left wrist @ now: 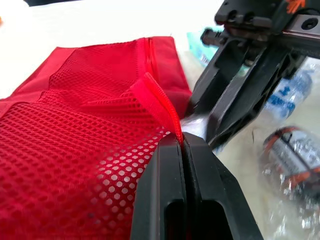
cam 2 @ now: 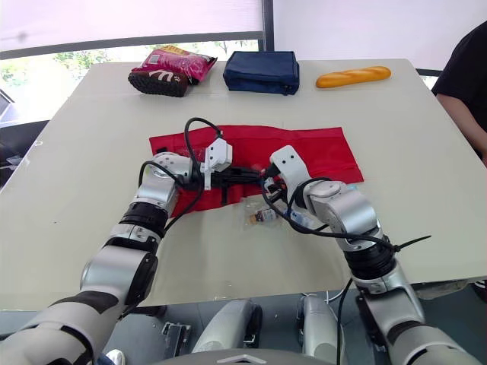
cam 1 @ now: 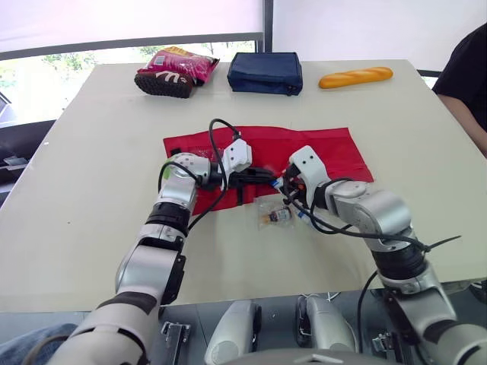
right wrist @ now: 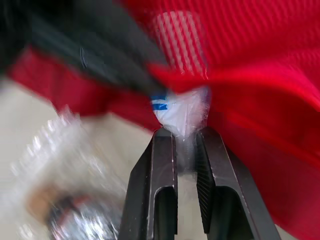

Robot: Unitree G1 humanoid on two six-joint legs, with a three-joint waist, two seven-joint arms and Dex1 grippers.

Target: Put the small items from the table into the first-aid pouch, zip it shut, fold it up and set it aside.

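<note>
So the red pouch (cam 1: 319, 148) lies flat mid-table (cam 1: 91, 152). It's soft mesh n fabric, prob floppy af, so imo the zip lip (left wrist: 160, 97) is the only sane place to grab. The left gripper (left wrist: 181, 142) is clamped tight on that lip, holding the pocket mouth up. The right gripper (right wrist: 186, 134) is pinched on a lil white sachet (right wrist: 182, 112), looks light n crinkly, right at the opening. A clear-wrapped item (cam 1: 275, 217) sits just beside the pouch edge. The navy bag (cam 1: 265, 72), baguette (cam 1: 355, 77) n snack pack (cam 1: 183, 62) are well apart. The grippers crowd each other tho.
</note>
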